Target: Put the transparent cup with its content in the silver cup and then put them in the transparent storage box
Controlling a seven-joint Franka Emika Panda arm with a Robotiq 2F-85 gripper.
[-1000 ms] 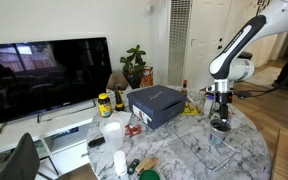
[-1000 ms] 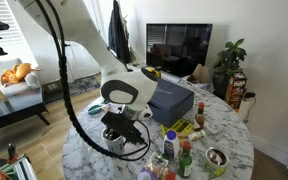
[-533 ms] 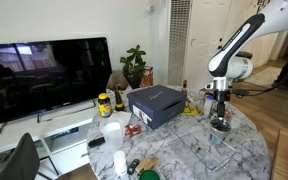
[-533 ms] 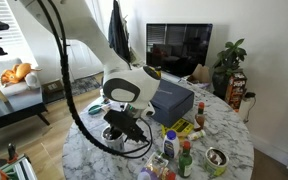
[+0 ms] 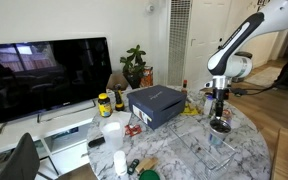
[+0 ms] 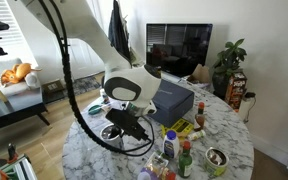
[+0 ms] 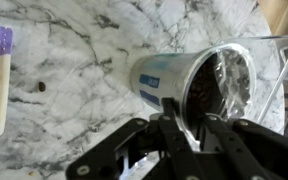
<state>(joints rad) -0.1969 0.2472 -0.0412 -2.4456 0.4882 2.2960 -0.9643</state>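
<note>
Above the marble desk (image 7: 74, 60), the end effector (image 7: 191, 120) is closing on the wall of the silver cup (image 7: 179, 75), close to its rim. The transparent cup (image 7: 234, 78) with its dark contents already sits nested inside it, so the first step looks done. What remains is setting the pair into the transparent storage box (image 7: 282, 70), whose clear edge shows just beside the cup's mouth in the wrist view. Whether the cup's base is clear of the desk I cannot tell.
</note>
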